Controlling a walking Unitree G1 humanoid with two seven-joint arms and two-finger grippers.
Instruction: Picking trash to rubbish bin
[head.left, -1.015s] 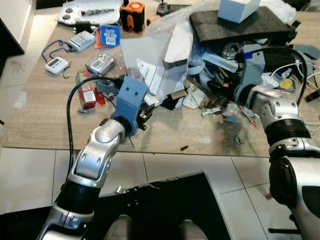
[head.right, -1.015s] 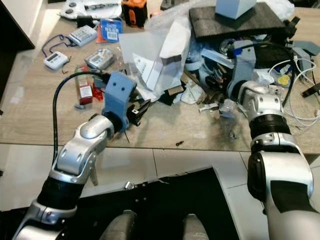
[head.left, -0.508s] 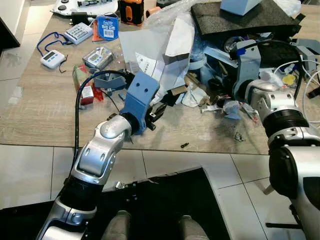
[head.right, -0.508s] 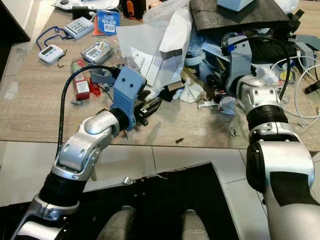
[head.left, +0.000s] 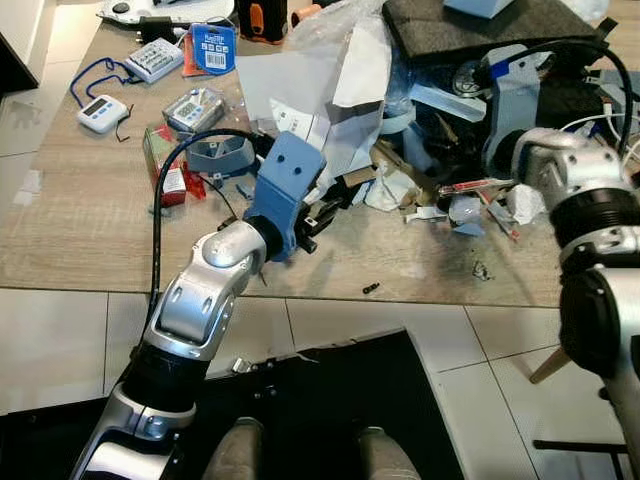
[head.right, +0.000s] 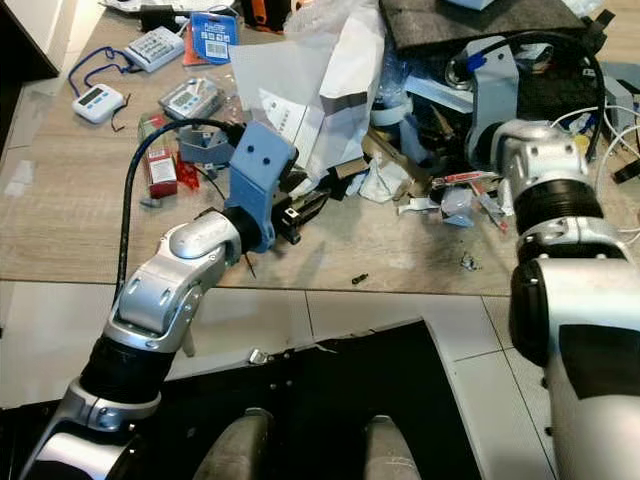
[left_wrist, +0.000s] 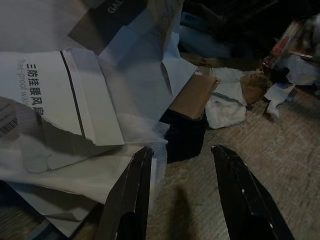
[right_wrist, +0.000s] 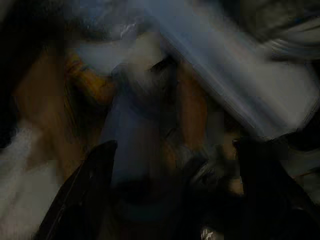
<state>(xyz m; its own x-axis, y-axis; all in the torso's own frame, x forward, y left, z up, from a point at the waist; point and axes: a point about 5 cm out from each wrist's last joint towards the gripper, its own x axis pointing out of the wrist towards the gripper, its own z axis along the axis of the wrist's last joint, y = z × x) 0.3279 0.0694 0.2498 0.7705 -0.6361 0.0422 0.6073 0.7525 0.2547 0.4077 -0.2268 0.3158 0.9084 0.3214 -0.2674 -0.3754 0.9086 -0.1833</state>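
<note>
Wooden table (head.left: 80, 230) across the upper frame, tiled floor below it. Heaped with trash (head.left: 400, 150) at centre and upper right: white paper bag (head.left: 320, 90), crumpled tissue, brown cardboard scrap (left_wrist: 192, 96), plastic wrap, dark foam slab (head.left: 480, 35) at the top edge. At upper left, well apart from the heap: white timer (head.left: 102, 113), calculator (head.left: 155, 58), blue card (head.left: 215, 48), red packet (head.left: 165, 170). Small screw (head.left: 370, 289) lying alone near the table's front edge, centre frame.

Left gripper (left_wrist: 180, 185) low over the table at centre frame, just at the heap's near edge, aimed at the white bag and a black scrap (left_wrist: 185, 135) beside the cardboard. Fingers (left_wrist: 132, 190) partly open, holding nothing; one tip touching or just over the bag's torn edge, cannot tell which.

Right gripper (right_wrist: 170, 190) pushed in among the clutter at upper right, wrist view dark and blurred. Fingers (right_wrist: 85, 190) apart at both sides of that view, bluish plastic and orange-brown shapes between and beyond them; whether anything gripped, cannot tell.
</note>
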